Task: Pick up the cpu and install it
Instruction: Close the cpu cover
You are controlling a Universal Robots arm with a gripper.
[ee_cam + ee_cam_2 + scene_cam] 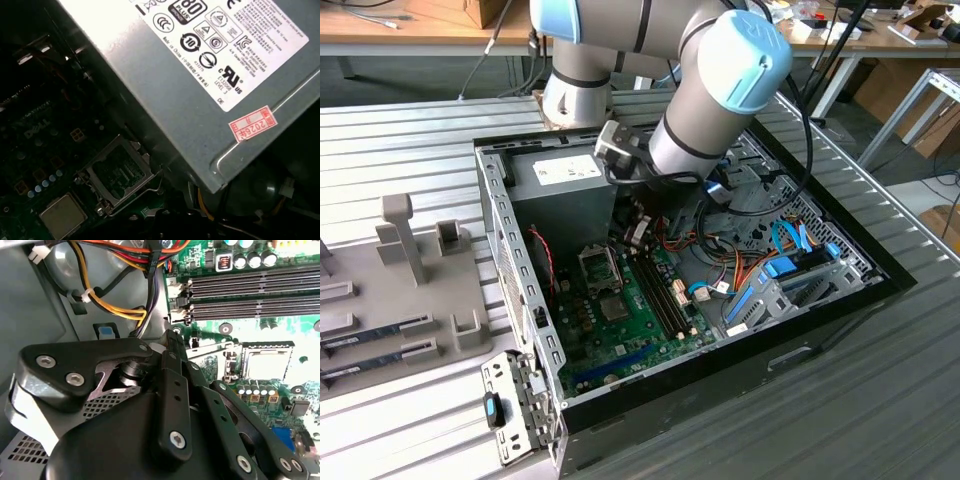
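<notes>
Gripper (167, 355), shut and holding nothing, hangs inside the case (520, 300) near the power supply (200, 65), with the cpu (267, 362) lying in its socket (243, 365) beside the open load plate (117, 172); we judge that a tilted seating would let the plate crush a corner.

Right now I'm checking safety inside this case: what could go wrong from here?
The cables hang close beside the gripper and could snag it. The cpu seems to lie in the socket with the load plate open, so a bump could shift it.
</notes>
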